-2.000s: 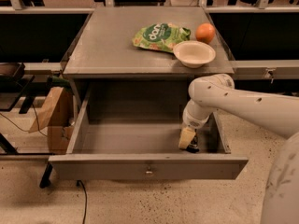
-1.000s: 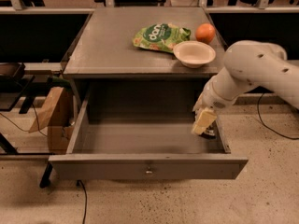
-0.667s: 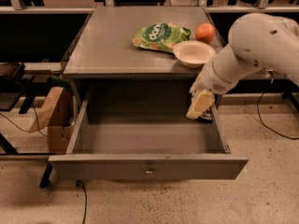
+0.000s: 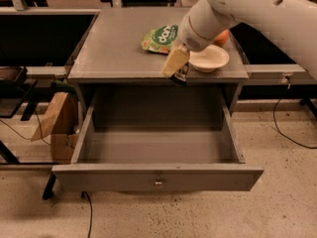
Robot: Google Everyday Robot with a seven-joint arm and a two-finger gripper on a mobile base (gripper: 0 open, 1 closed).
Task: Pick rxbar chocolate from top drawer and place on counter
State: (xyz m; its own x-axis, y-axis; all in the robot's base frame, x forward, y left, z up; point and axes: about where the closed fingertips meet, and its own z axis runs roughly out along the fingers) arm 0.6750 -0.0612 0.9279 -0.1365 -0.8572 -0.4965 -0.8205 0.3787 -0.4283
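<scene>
Hanging over the front edge of the counter (image 4: 116, 48), the gripper (image 4: 176, 73) points downward with its pale fingers (image 4: 174, 61) clamped on the rxbar chocolate (image 4: 182, 74), of which only a small dark sliver shows at the lower right of the near finger. The bar is held in the air just above the counter's front lip, right of the middle and clear of the top drawer (image 4: 158, 176) beneath it. The white arm (image 4: 247, 9) comes in from the upper right corner and crosses above the right rear part of the counter. Behind the gripper lie 3 things on the counter: a green snack bag (image 4: 159, 37) with white lettering, a shallow white bowl (image 4: 212, 58) just right of the gripper near the front right corner, and an orange (image 4: 223, 36) mostly hidden behind the arm. The top drawer is pulled well out toward the camera, its grey floor and side walls in full view and 1 small metal knob (image 4: 158, 183) at the centre of its front panel. Left of the cabinet a brown cardboard box stands against its side, and a dark cable (image 4: 290, 133) runs across the speckled floor (image 4: 277, 202) at right.
</scene>
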